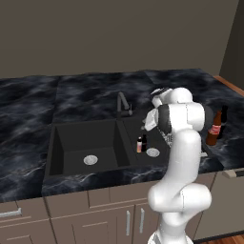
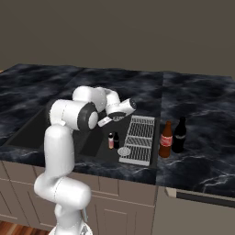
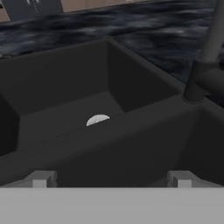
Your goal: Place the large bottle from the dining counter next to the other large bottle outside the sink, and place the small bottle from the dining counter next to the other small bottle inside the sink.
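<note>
Your gripper [image 3: 112,179] hangs wide open and empty above the sink [image 1: 62,143]. The pink bottle [image 1: 139,145] stands upright below it, touching the small dark bottle [image 1: 144,142].

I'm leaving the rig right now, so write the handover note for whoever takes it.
Gripper: open, empty, above the black double-basin sink.
Tall brown red-labelled glass bottle: upright on the counter right of the sink, beside the tall all-black bottle.
Tiny pink dark-capped bottle: upright in the right basin, beside the tiny dark bottle, near the round silver drain.
Done: both placements look complete.
Left: seemingly nothing but pulling the arm clear.
</note>
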Tool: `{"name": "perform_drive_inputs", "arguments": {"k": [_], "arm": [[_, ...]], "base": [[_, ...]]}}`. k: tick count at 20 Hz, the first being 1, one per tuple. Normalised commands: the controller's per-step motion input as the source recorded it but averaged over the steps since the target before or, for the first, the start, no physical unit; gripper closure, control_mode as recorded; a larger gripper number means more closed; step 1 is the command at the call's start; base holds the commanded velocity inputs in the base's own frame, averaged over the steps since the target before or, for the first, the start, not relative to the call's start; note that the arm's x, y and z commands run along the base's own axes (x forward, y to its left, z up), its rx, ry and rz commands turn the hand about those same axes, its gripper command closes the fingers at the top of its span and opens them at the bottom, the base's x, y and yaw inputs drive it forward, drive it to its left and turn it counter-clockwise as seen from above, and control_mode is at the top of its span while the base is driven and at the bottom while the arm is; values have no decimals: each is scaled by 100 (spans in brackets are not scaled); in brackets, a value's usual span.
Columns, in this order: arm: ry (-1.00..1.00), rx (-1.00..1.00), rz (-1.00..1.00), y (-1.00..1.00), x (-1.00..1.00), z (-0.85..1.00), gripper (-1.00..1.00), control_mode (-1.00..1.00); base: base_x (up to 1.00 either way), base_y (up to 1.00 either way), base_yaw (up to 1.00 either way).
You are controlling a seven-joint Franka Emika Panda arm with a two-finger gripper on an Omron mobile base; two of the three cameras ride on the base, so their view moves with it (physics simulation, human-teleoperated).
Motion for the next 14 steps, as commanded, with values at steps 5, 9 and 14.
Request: {"name": "perform_drive_inputs", "arguments": {"k": [5,9,14], "arm": [[0,0,0,0,-50,40,-100,-100],[-1,-2,0,0,-63,38,-100,-100],[-2,-7,0,0,-67,34,-100,-100]], "base": [[0,0,0],[0,0,0],[0,0,0]]}}
